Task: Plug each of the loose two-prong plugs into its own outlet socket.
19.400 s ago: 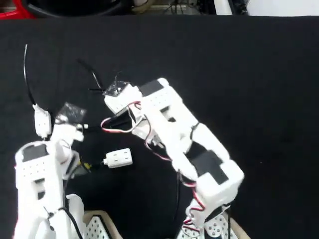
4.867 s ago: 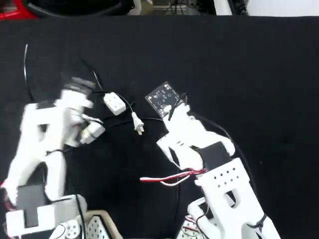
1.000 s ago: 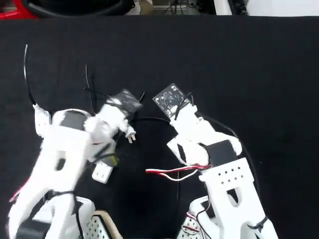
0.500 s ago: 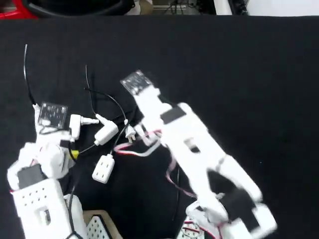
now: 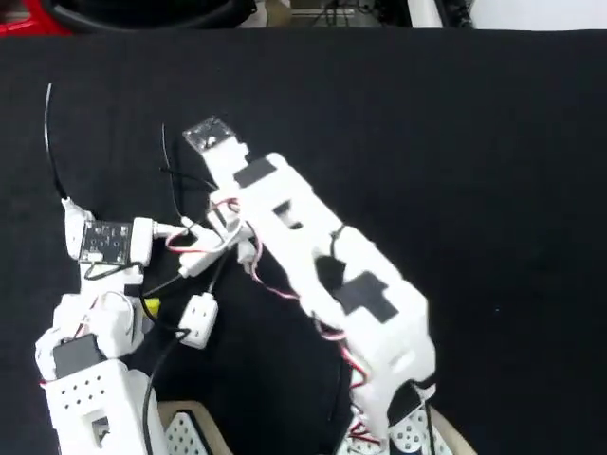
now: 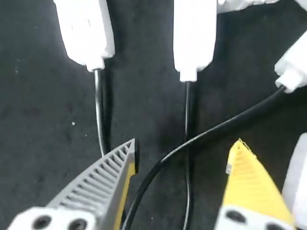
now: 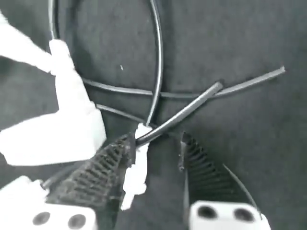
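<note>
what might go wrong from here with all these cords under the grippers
1. The left gripper is open with a black cord between its fingers; closing may pinch cord, not a white connector body.
2. The right gripper is open over crossed cords; pulling one would likely drag the others.
3. In the high view the right arm lies close to the left arm, so they might bump.

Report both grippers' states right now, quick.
Left gripper: jaws open, holding nothing.
Right gripper: jaws open, holding nothing.
</note>
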